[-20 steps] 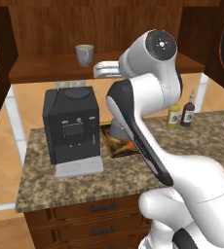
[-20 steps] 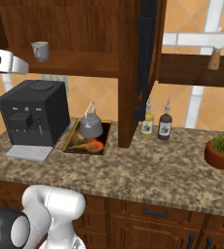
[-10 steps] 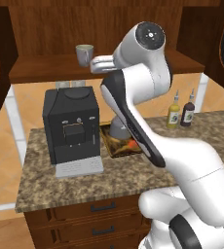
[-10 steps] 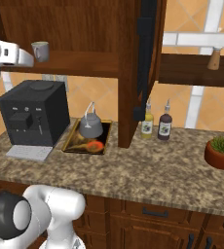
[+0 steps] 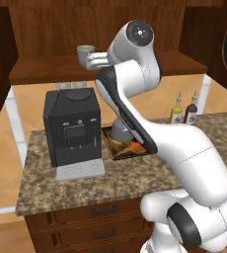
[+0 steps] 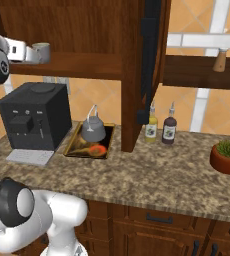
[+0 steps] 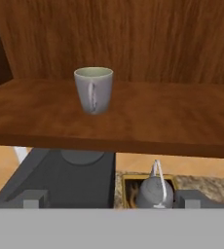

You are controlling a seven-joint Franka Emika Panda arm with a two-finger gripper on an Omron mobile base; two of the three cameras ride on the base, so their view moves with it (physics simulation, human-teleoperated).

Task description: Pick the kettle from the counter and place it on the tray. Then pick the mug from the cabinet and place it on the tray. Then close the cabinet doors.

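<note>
Wide-open tool [image 7: 112, 199] facing the mug [image 7: 93, 90] on the cabinet [image 7: 133, 121] shelf: advance level, straddle the body, avoid the handle.

- Mug [image 7: 93, 90]: grey-beige ceramic, smooth, soft sheen; greenish tint on inner rim.
- Cabinet [image 7: 133, 34]: reddish-brown wood, strong grain on back panel; shelf floor smooth, lightly polished.
- Kettle [image 6: 93, 131]: dark-grey metal, dull satin finish; thin bright wire handle.
- Tray [image 6: 76, 141]: golden-brown rim, dark mottled inside, faintly glossy.
- Counter [image 6: 152, 175]: brown-speckled granite, polished slab; dark wooden drawers below its front edge, with black handles.
- Coffee machine [image 5: 72, 128]: matt black plastic body; paler grey drip plate at its foot.
- Bottles [image 6: 160, 127]: glossy, glass-like; near the counter's back edge.
- Plant pot [image 6: 227, 161]: reddish-brown, matt, earthenware look.
- Wall tiles [image 5: 160, 101]: orange, smooth, pale grout lines.
</note>
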